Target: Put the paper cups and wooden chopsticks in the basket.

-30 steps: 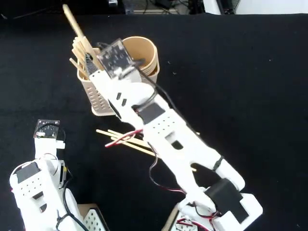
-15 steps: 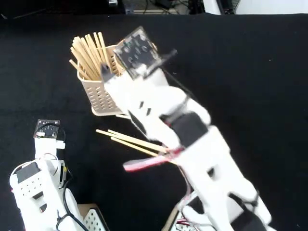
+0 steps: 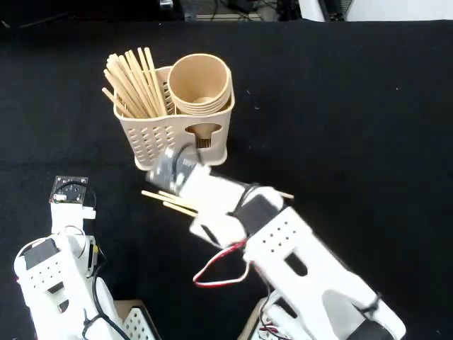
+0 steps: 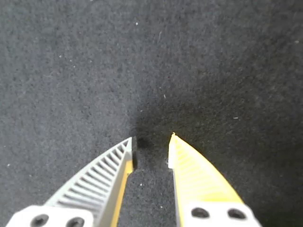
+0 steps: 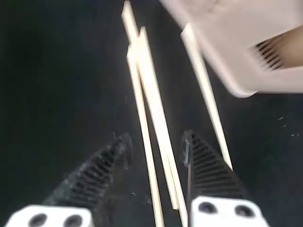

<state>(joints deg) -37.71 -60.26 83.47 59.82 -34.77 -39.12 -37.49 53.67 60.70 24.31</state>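
A beige slotted basket (image 3: 152,142) stands at the back of the black table. One side holds a stack of paper cups (image 3: 200,83), the other a bundle of wooden chopsticks (image 3: 133,79). A few loose chopsticks (image 3: 164,201) lie on the cloth just in front of it. My right gripper (image 5: 154,144) hovers low over these loose chopsticks (image 5: 147,99), open, with three of them running between its fingers. The basket's corner (image 5: 236,47) is close ahead of it. My left gripper (image 4: 152,141) is open a little over bare cloth, holding nothing.
The left arm (image 3: 60,262) sits at the near left corner, away from the basket. The right arm's body (image 3: 283,255) crosses the table's middle with a red wire loop (image 3: 216,273). Black cloth stretches to the right of the basket.
The right arm has drawn back from above the basket and dropped to the loose chopsticks in front of it. The raised chopstick now stands in the basket. The left arm stayed put.
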